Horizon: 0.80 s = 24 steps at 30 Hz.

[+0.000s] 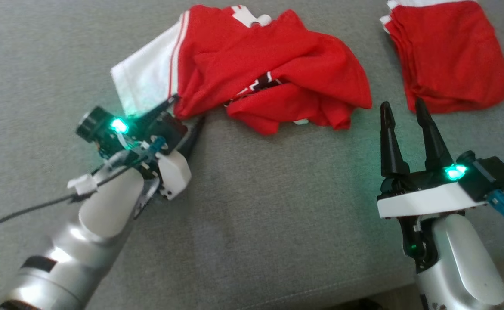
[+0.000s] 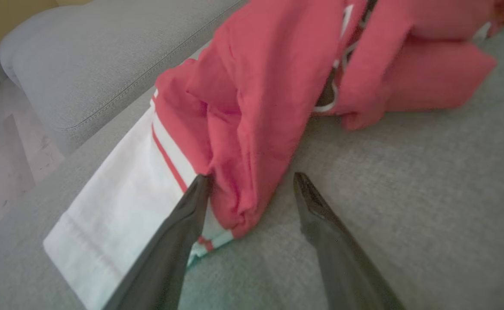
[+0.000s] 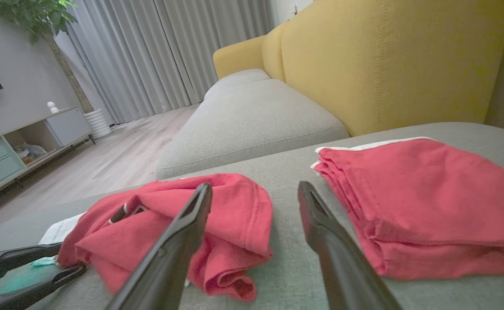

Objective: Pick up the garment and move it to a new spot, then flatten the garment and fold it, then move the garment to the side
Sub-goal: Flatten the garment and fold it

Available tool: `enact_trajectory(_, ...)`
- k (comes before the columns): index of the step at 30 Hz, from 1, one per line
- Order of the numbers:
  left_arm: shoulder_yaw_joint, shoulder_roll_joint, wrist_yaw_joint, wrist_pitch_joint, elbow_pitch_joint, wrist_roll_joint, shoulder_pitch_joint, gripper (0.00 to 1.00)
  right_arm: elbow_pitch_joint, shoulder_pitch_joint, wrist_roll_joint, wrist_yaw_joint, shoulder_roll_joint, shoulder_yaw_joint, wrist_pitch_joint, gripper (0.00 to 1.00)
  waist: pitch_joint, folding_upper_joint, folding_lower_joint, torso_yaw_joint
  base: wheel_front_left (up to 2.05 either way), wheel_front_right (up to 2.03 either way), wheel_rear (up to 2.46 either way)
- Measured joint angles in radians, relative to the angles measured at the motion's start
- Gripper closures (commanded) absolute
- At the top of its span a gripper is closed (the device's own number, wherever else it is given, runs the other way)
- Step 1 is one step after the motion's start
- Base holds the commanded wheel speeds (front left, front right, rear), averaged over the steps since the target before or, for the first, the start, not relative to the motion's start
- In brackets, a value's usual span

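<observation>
The garment [image 1: 277,64] is a red shirt with a white, red-striped sleeve, lying crumpled on the grey sofa seat [image 1: 256,215]. My left gripper [image 1: 188,108] is open at its near left edge. In the left wrist view the garment [image 2: 269,86] has a red fold lying between the spread fingers of the left gripper [image 2: 251,176], one finger resting over the white sleeve [image 2: 118,206]. My right gripper [image 1: 402,103] is open and holds nothing, just right of the garment. The right wrist view shows the right gripper [image 3: 255,185] above the seat, with the garment [image 3: 243,206] behind its left finger.
A folded red stack [image 1: 449,56] lies at the back right, close to my right gripper, also seen as the stack [image 3: 428,198]. A yellow backrest [image 3: 385,64] rises behind it. A second grey cushion [image 2: 105,56] adjoins the seat, with wooden floor [image 3: 105,159] beyond.
</observation>
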<state>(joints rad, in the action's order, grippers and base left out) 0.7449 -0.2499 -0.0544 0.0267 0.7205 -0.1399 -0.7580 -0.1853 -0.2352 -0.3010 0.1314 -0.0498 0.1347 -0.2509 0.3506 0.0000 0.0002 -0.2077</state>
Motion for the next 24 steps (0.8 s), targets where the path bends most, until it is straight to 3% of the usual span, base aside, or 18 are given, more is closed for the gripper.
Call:
enact_trajectory(1,-0.001,0.0,0.009,0.003,0.014,0.003,-0.009,0.0,0.0,0.0,0.0,0.0,0.0,-0.001,0.0,0.0,0.005,0.0,-0.0001,-0.007,0.0,0.0,0.0)
enact_trajectory(2,-0.002,0.0,0.021,0.025,0.035,0.004,-0.026,1.0,0.0,0.0,-0.001,0.0,0.0,-0.001,0.0,0.0,0.011,0.0,0.0,-0.018,0.0,0.0,0.0)
enact_trajectory(13,-0.008,0.014,0.045,0.162,0.037,-0.01,-0.036,1.0,-0.008,0.001,-0.007,0.0,0.0,-0.008,0.0,0.0,-0.06,0.0,-0.0002,0.008,0.0,0.0,0.0)
enact_trajectory(18,-0.029,0.007,0.044,0.167,-0.058,-0.037,-0.041,1.0,-0.02,0.009,-0.007,0.0,0.0,-0.006,0.0,0.0,-0.12,0.0,-0.0003,0.033,0.0,0.0,0.0)
enact_trajectory(24,-0.064,-0.037,0.035,0.091,-0.234,-0.062,-0.108,1.0,-0.038,0.05,-0.017,0.0,0.0,-0.006,0.0,0.0,-0.196,0.0,-0.0003,0.058,0.0,0.0,0.0)
